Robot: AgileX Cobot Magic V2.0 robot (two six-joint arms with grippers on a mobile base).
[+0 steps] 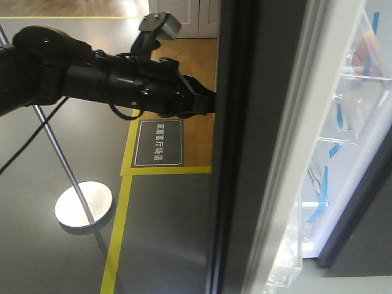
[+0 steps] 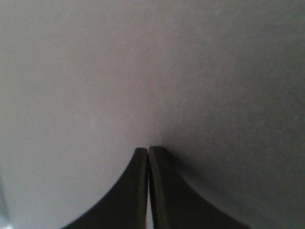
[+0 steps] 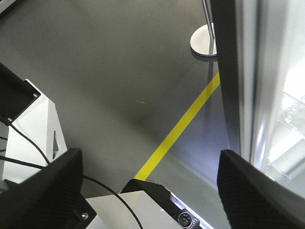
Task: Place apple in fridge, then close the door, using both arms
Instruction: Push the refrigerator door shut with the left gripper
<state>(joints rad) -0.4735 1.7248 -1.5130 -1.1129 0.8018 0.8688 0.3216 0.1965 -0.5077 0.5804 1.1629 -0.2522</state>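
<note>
Grey floor (image 3: pixel 119 71) with yellow line (image 3: pixel 176 133); left jaws together at door (image 1: pixel 257 153); right jaws spread

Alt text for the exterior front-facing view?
The robot's black left arm reaches across the frame, its gripper against the dark grey outer face of the open fridge door. Past the door's edge show its white lining and clear bins, with blue tape strips; a round-based metal stand is on the floor.
</note>
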